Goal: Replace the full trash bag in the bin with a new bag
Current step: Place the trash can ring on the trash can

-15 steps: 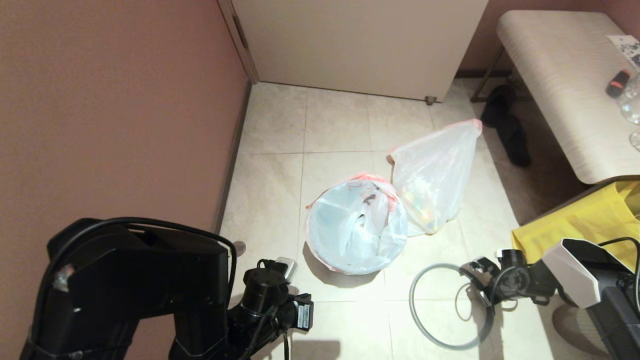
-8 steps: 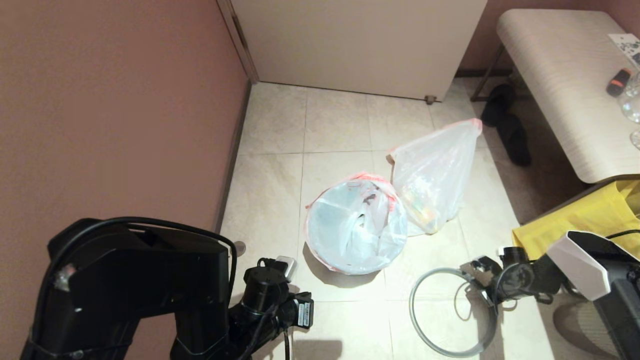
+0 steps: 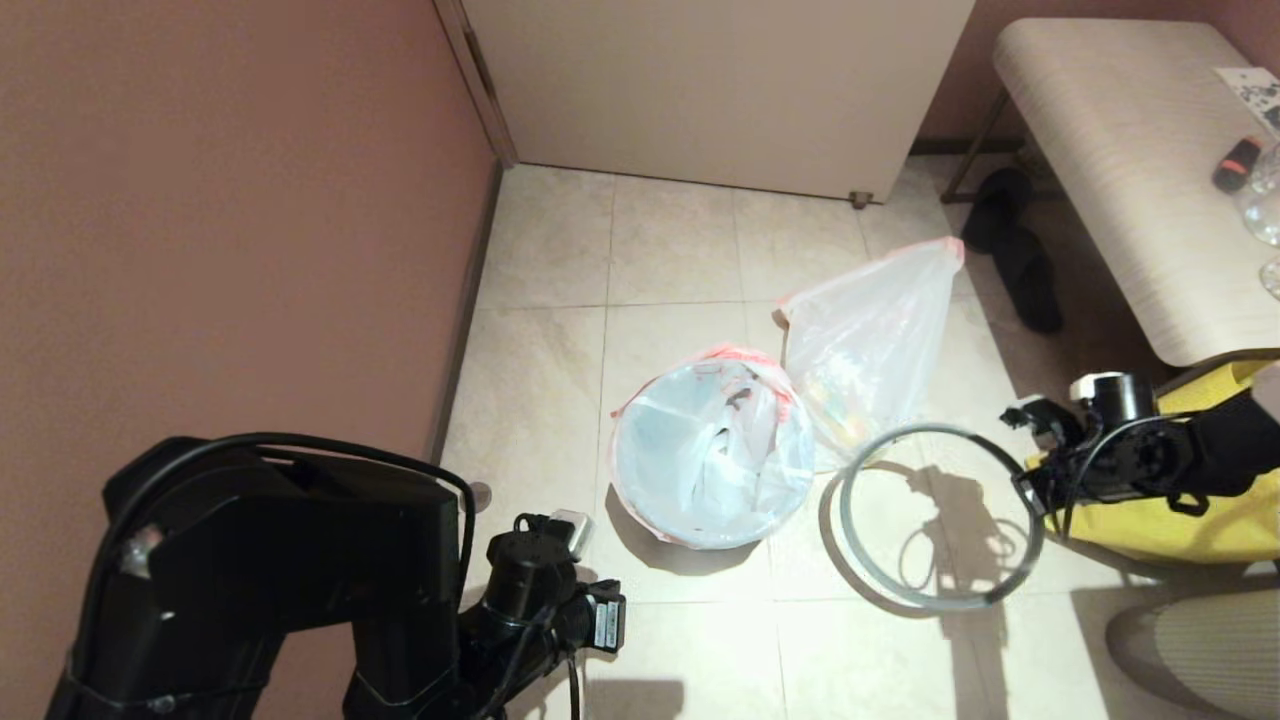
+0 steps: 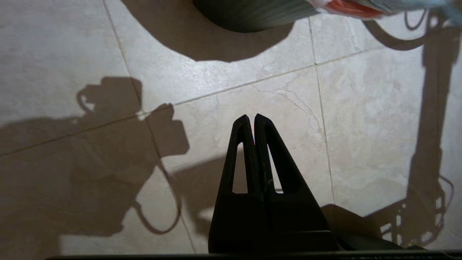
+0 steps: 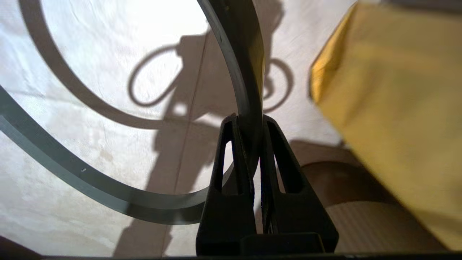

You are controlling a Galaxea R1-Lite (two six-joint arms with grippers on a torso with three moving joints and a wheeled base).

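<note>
Right end effector [image 3: 1030,478]: clamped on thin grey hoop rim [image 3: 935,598], held level; round black bag-lined bin [image 3: 712,470] lies leftward, nearer the other arm.

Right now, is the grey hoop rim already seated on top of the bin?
No. In the head view the right gripper holds the grey hoop rim in the air beside the bin, not on it.

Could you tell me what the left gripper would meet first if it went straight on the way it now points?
The left gripper, shut and empty, points down at the bare floor tile, so it would probably meet that first. The bin stands farther on, though the depth is hard to judge.
</note>
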